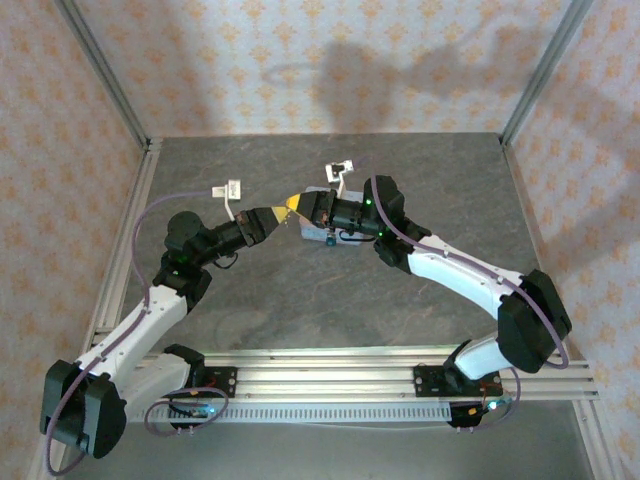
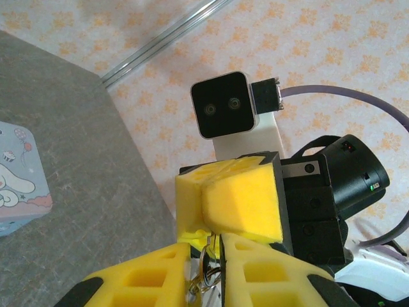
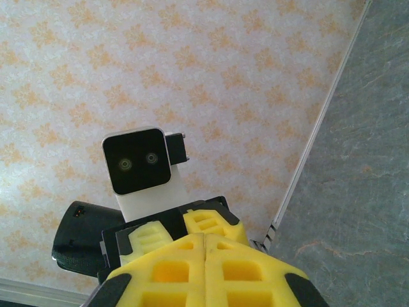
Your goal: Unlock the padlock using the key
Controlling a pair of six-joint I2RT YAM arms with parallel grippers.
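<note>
My left gripper [image 1: 280,213] is part open around the key [image 2: 216,251], a thin pale metal piece on a wire ring that sits between its yellow fingers [image 2: 153,272]. My right gripper [image 1: 299,204] faces it tip to tip above the table's middle. Its jaws are closed on the key, and they touch or nearly touch the left fingertips. In the right wrist view the right gripper [image 3: 204,238] has the left gripper [image 3: 183,229] just beyond it. A small dark teal spot, apparently the padlock [image 1: 330,240], lies under the right wrist at the tin's near edge.
A pastel blue-pink cartoon tin [image 2: 16,182] lies flat on the grey table [image 1: 300,310], partly under the right arm [image 1: 440,265]. Patterned walls and aluminium posts [image 1: 105,75] enclose the table on three sides. A metal rail [image 1: 400,375] runs along the near edge.
</note>
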